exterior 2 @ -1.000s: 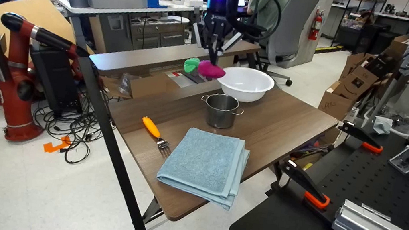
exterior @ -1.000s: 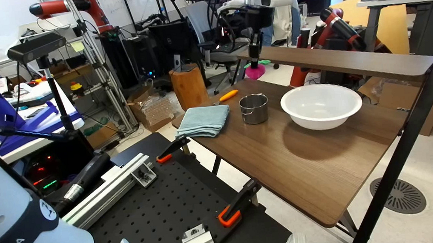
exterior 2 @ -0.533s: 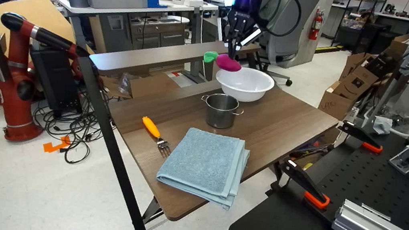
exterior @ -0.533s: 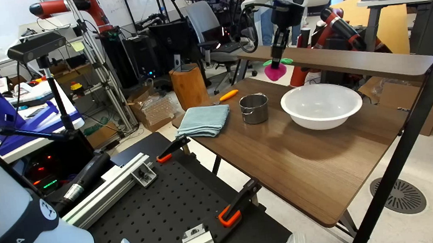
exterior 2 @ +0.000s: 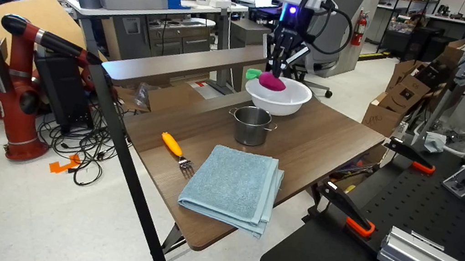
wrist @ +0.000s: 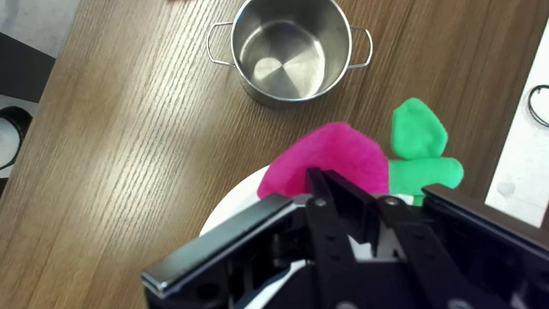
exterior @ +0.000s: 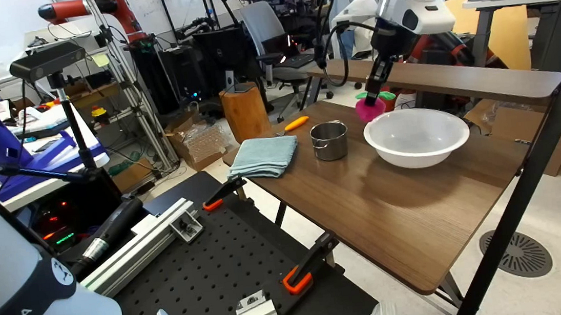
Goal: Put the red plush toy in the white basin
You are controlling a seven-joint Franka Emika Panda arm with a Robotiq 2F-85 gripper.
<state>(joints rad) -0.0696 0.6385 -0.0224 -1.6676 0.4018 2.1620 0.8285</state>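
The gripper (wrist: 324,172) has its two fingers drawn close together, pinching the body of the red plush toy (wrist: 339,150). In the wrist view, the toy's pink body sits just beyond the fingertips and its green stem and leaf stick out to one side. The toy hangs in the air at the edge of the white bowl (exterior: 417,158), overlapping the rim in the wrist view; I cannot tell whether it touches it. The gripper tilts in an exterior view, tips downward.

The bowl stands upright on a brown wooden table (exterior 2: 329,131). Near it is a steel pot (exterior 2: 251,131), upright, with a thin wire handle on each side. Past the pot lies a folded blue towel (exterior 2: 229,183), one corner sticking out over the table's edge, and just beside the towel a fork (exterior 2: 172,144) with an orange handle.

A raised shelf (exterior 2: 169,62) runs along the far side. On the near side is a black board (exterior 2: 424,205) full of holes, with black and orange clamps (exterior 2: 345,206) at its edge. A red robot arm (exterior 2: 21,112) stands on the floor beyond the table.
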